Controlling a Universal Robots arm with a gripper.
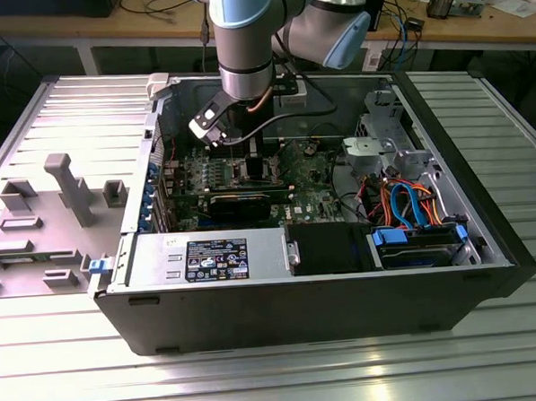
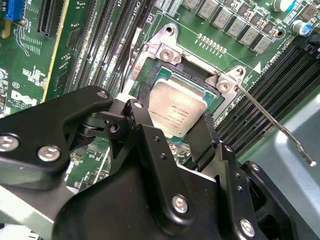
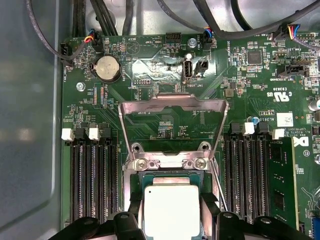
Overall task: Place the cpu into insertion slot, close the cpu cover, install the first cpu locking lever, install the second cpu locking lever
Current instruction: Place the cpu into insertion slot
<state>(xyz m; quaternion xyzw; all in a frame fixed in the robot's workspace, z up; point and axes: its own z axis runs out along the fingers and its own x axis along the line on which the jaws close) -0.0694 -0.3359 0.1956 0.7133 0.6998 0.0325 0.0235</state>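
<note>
While the gripper pinches the cpu between its jaws over the insertion slot, placing seems unfinished, needing level seating.

Table: ribbed grey metal slats.
Back: wooden workbench, loose cables on top.
Light: soft glare on table's near edge.

Silver-grey cpu, green motherboard, silvery cpu cover, black hand, blue and orange cables
</note>
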